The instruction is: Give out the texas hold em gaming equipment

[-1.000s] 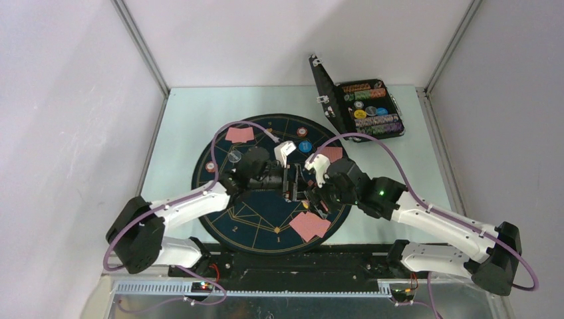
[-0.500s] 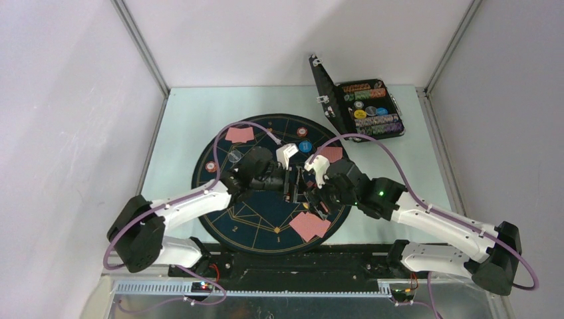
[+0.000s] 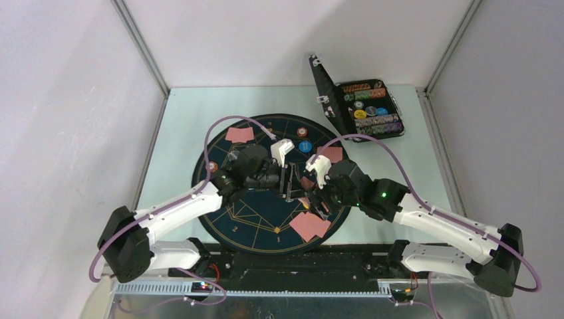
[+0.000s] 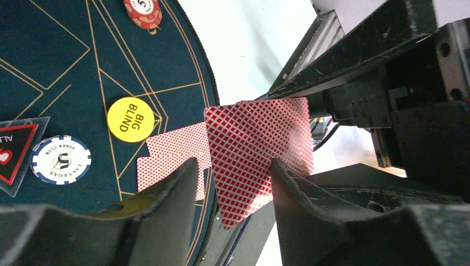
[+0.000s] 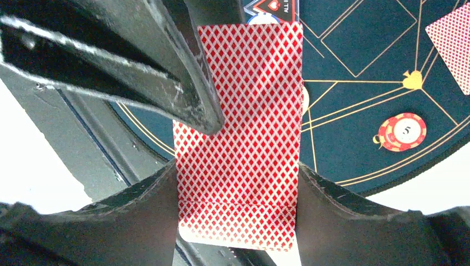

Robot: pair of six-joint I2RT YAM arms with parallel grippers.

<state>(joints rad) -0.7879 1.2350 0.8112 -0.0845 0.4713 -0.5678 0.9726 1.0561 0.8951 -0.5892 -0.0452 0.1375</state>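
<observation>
Cards, left side: two overlapping red-backed cards (image 3: 239,134) face down at the far-left rim of the round mat (image 3: 256,216); orange-red chip (image 3: 211,167) nearer on the same rim.
Left gripper (image 4: 233,166): fingers apart, straddling the lower corner of the held card (image 4: 258,138); sliver of mat visible between one finger and the card edge, so judged no longer gripping.
Small pieces under the arms: yellow big-blind disc (image 4: 130,119), white-and-blue chip (image 4: 60,159) and triangular marker (image 4: 14,152), flat on the mat and close together.
Held card: raised above mid-mat between the two grippers, tilted, red back toward both wrist cameras; one card or a thin stack, impossible to tell.
Right gripper (image 5: 237,172): clamped on the held card across its width, both fingers touching its long edges.
Cards, right side: overlapping pair (image 3: 309,226) at the near rim; another red back (image 3: 330,154) at the right rim; blue chip (image 3: 304,146) and second orange-red chip (image 3: 302,131) toward the far rim.
Case (image 3: 366,109): open, off the mat at far right, rows of chips inside.
Done, by the look of it: three places with cards, several discs out.
Left to do, probably: placing of the held card, perhaps more chips from the case; number of places unknown.
</observation>
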